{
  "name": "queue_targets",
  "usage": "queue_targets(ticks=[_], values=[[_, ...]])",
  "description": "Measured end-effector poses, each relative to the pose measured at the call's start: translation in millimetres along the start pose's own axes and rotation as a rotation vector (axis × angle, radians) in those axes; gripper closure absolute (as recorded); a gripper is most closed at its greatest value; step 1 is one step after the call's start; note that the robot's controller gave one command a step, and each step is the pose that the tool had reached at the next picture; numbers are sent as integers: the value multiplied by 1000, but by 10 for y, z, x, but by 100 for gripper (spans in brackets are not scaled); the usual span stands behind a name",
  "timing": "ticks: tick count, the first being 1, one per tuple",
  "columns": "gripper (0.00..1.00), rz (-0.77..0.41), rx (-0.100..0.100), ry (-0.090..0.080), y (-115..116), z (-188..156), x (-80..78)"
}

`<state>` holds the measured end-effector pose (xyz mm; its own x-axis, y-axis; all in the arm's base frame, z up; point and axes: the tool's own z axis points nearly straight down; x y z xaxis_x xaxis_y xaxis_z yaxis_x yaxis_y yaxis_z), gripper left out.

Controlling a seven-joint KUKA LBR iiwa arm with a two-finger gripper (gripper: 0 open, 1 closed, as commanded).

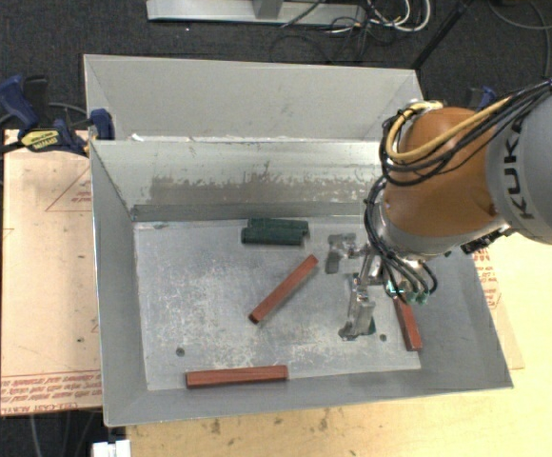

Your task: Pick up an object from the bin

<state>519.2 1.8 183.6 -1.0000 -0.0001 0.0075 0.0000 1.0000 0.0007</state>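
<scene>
Just beside the gripper (354,329), opening unclear, a short red-brown bar (408,327) lies near-to-far.

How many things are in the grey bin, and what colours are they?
Red-brown long sticks: 3 (one slanted in the middle, one along the near edge, one at the right)
Dark green rectangular blocks: 2
Total: 5

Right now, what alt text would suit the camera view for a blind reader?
A robot arm's jaws hang low at the right of a grey metal bin, beside a short red-brown stick. Apart lie a slanted red-brown stick mid-bin, a level red-brown stick along the front and two dark green blocks.
</scene>
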Motion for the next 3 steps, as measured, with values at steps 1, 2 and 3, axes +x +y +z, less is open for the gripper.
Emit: queue_targets(ticks=[1,2,3], values=[[0,-73,-1,-15,323,1143,-218],[100,-73,-1,-16,316,1112,-224],[0,-73,0,-10,315,1127,-206]])
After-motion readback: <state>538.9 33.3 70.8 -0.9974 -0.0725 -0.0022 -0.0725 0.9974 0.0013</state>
